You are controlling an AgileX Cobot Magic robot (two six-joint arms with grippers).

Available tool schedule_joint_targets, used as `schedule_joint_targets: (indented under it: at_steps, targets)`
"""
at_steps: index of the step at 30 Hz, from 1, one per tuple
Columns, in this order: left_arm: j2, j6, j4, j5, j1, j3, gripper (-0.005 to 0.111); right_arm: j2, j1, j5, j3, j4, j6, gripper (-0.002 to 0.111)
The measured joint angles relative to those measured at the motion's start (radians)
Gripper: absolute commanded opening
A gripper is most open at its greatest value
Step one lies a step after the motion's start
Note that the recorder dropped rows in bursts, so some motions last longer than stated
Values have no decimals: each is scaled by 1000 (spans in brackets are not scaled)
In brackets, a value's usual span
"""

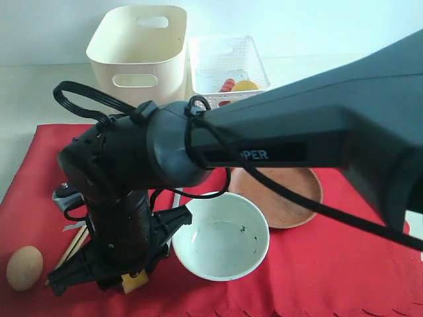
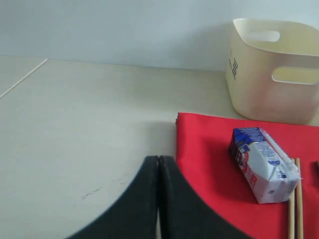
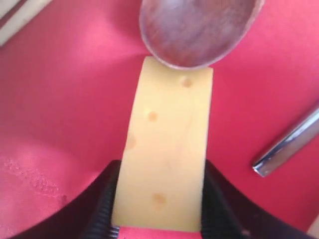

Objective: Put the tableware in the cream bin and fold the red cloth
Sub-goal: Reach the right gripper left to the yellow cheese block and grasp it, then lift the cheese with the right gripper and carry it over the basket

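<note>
A: The right claw [image 3: 159, 172]?
B: Clamped on the cheese [image 3: 167, 129]. The dark wooden spoon [image 3: 199, 30] lies just past its tips, the red cloth [image 3: 60, 99] beneath.
A: The left claw [image 2: 158, 169]?
B: Pressed together, empty. The cream bin [image 2: 274, 74] is well ahead.

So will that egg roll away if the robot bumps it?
Probably a little: the egg is rounded and nothing touches it. The red cloth under it looks soft, so it would likely wobble, not race off. If real, it might crack when squeezed.
</note>
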Motion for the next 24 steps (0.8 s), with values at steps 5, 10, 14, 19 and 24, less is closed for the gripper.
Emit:
schedule_joint_targets:
  at_steps: [5,10,14,19,24]
  targets:
    - [0,0,0,0,0,0,0,0,0,-2,0,0,-31,0]
    - [0,0,0,0,0,0,0,-14,0,-4,0,0,-55,0]
    - [0,0,0,0,0,0,0,-46,0,-4,0,0,-70,0]
    - [0,0,0,0,0,0,0,-92,0,-4,0,2,-83,0]
    - [0,0,0,0,0,0,0,-154,0,-4,0,2,-85,0]
